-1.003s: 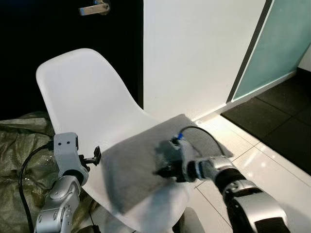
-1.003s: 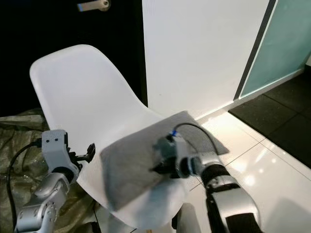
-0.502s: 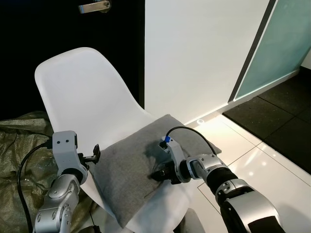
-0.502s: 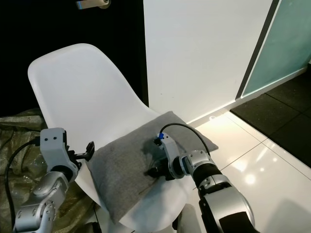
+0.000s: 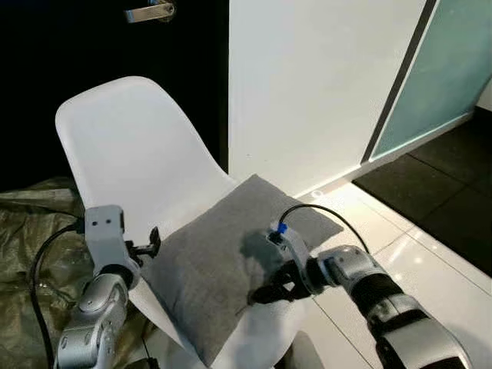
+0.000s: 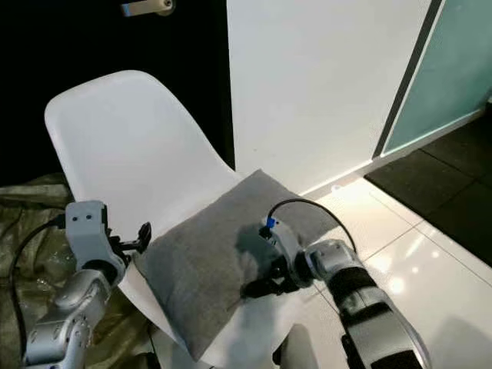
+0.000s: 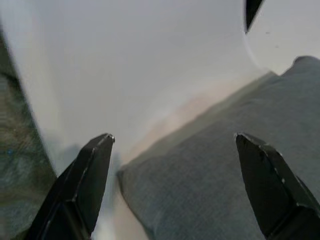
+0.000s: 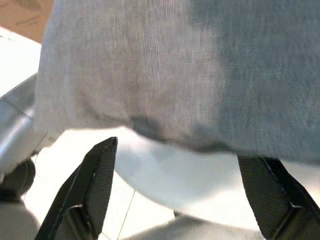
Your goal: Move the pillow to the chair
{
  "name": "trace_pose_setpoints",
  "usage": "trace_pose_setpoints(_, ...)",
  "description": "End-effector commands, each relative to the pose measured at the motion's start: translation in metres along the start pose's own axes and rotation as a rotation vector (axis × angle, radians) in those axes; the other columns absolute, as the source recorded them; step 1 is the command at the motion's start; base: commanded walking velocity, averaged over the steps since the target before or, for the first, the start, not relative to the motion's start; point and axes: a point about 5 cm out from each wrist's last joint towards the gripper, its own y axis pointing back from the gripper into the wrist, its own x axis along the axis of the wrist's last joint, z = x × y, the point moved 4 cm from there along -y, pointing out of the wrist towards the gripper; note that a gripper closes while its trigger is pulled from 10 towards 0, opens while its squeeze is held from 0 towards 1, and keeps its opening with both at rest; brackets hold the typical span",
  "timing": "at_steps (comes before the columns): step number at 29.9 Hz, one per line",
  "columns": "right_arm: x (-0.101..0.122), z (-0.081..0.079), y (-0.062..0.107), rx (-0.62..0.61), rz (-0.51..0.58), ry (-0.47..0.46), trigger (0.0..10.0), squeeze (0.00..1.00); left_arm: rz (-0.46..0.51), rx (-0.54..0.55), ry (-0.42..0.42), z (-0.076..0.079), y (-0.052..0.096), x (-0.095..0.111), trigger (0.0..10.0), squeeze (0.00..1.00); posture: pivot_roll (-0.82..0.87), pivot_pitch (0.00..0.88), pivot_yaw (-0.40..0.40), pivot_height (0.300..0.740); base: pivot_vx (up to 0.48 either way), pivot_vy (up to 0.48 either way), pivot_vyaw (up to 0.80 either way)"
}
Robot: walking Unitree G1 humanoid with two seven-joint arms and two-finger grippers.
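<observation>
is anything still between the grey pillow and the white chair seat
A fingertip of the right hand is. The grey fabric pillow already lies on the seat of the white plastic shell chair, one corner hanging past the front edge. The right hand is open at the pillow's front edge; the left hand is open at its other side.

Pillow (image 5: 219, 261) is covering most of the chair (image 5: 131, 146) seat, leaving a bare strip along the front edge w/ room to pass. Backrest is blocking the rear. Left gripper (image 5: 151, 244) is crowding the seat's left edge; right gripper (image 5: 265, 293), fingers apart, is sitting at the front edge.
</observation>
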Motion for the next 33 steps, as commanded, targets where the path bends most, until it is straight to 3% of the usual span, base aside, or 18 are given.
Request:
trace_pose_setpoints(1, 0.0, -0.003, 0.005, 0.025, -0.009, 0.026, 10.0, 1.0, -0.018, 0.008, -0.013, -0.003, 0.0, -0.003, 10.0, 0.0, -0.1, 0.034, -0.059, 0.546, 0.0, 0.0, 0.0)
trace_pose_setpoints(2, -0.003, -0.008, 0.017, 0.069, 0.001, 0.071, 10.0, 0.97, -0.018, 0.007, -0.014, -0.002, 0.0, -0.003, 10.0, 0.0, -0.1, 0.032, -0.059, 0.546, 0.0, 0.0, 0.0)
trace_pose_setpoints(3, -0.005, -0.015, 0.029, 0.112, 0.017, 0.117, 10.0, 0.08, -0.019, 0.007, -0.014, -0.002, -0.001, -0.003, 10.0, 0.0, -0.1, 0.032, -0.059, 0.546, 0.0, 0.0, 0.0)
trace_pose_setpoints(5, -0.005, -0.015, 0.029, 0.112, 0.017, 0.117, 10.0, 0.08, -0.019, 0.007, -0.014, -0.002, -0.001, -0.003, 10.0, 0.0, -0.1, 0.032, -0.059, 0.546, 0.0, 0.0, 0.0)
trace_pose_setpoints(6, -0.006, -0.02, 0.036, 0.144, 0.03, 0.153, 10.0, 0.0, -0.019, 0.007, -0.015, -0.002, -0.001, -0.003, 10.0, 0.0, -0.1, 0.031, -0.058, 0.546, 0.0, 0.0, 0.0)
trace_pose_setpoints(10, 0.006, -0.034, 0.052, 0.224, 0.124, 0.187, 10.0, 0.0, -0.018, 0.006, -0.016, -0.003, -0.002, -0.003, 10.0, 0.0, -0.11, 0.029, -0.055, 0.546, 0.0, 0.0, 0.0)
trace_pose_setpoints(11, 0.024, -0.041, 0.061, 0.268, 0.256, 0.19, 10.0, 0.0, -0.017, 0.003, -0.026, -0.003, -0.004, -0.002, 10.0, 0.0, -0.11, 0.027, -0.053, 0.546, 0.0, 0.0, 0.0)
trace_pose_setpoints(14, 0.037, -0.043, 0.064, 0.275, 0.355, 0.186, 10.0, 0.0, -0.016, 0.001, -0.035, -0.003, -0.004, -0.002, 10.0, 0.0, -0.1, 0.019, -0.051, 0.546, 0.0, 0.0, 0.0)
trace_pose_setpoints(15, 0.045, -0.04, 0.064, 0.243, 0.412, 0.184, 10.0, 0.0, -0.015, 0.0, -0.035, -0.004, -0.004, -0.002, 10.0, 0.0, -0.1, 0.021, -0.048, 0.546, 0.0, 0.0, 0.0)
trace_pose_setpoints(17, 0.063, -0.013, 0.064, 0.06, 0.577, 0.078, 10.0, 0.0, 0.008, 0.016, -0.044, -0.008, -0.005, 0.003, 10.0, 0.0, -0.08, 0.014, -0.042, 0.546, 0.0, 0.0, 0.0)
trace_pose_setpoints(19, 0.063, -0.013, 0.064, 0.06, 0.577, 0.078, 10.0, 0.0, 0.008, 0.016, -0.044, -0.008, -0.005, 0.003, 10.0, 0.0, -0.08, 0.014, -0.042, 0.546, 0.0, 0.0, 0.0)
trace_pose_setpoints(20, 0.067, -0.003, 0.063, 0.001, 0.624, 0.014, 10.0, 0.0, 0.026, 0.024, -0.053, -0.011, -0.006, 0.009, 10.0, 0.0, -0.08, 0.013, -0.041, 0.546, 0.0, 0.0, 0.0)
trace_pose_setpoints(22, 0.067, 0.004, 0.062, -0.054, 0.667, -0.038, 10.0, 0.0, 0.101, 0.051, -0.076, -0.022, -0.01, 0.033, 10.0, 0.0, -0.07, 0.004, -0.046, 0.546, 0.0, 0.0, 0.0)
trace_pose_setpoints(23, 0.067, 0.004, 0.062, -0.054, 0.667, -0.038, 10.0, 0.0, 0.101, 0.051, -0.076, -0.022, -0.01, 0.033, 10.0, 0.0, -0.07, 0.004, -0.046, 0.546, 0.0, 0.0, 0.0)
trace_pose_setpoints(24, 0.066, 0.003, 0.06, -0.063, 0.664, -0.045, 10.0, 0.0, 0.177, 0.105, -0.102, -0.041, -0.012, 0.059, 10.0, 0.0, -0.07, 0.004, -0.047, 0.546, 0.0, 0.0, 0.0)
trace_pose_setpoints(27, 0.066, 0.003, 0.06, -0.064, 0.663, -0.044, 10.0, 0.0, 0.202, 0.141, -0.109, -0.052, -0.013, 0.068, 10.0, 0.0, -0.08, 0.002, -0.046, 0.546, 0.0, 0.0, 0.0)
trace_pose_setpoints(30, 0.067, 0.004, 0.06, -0.073, 0.668, -0.043, 10.0, 0.0, 0.23, 0.21, -0.114, -0.076, -0.012, 0.082, 10.0, 0.0, -0.08, 0.001, -0.043, 0.546, 0.0, 0.0, 0.0)
trace_pose_setpoints(33, 0.068, 0.006, 0.058, -0.101, 0.673, -0.038, 10.0, 0.0, 0.253, 0.176, -0.16, -0.076, -0.013, 0.092, 10.0, 0.0, -0.08, 0.0, -0.04, 0.546, 0.0, 0.0, 0.0)
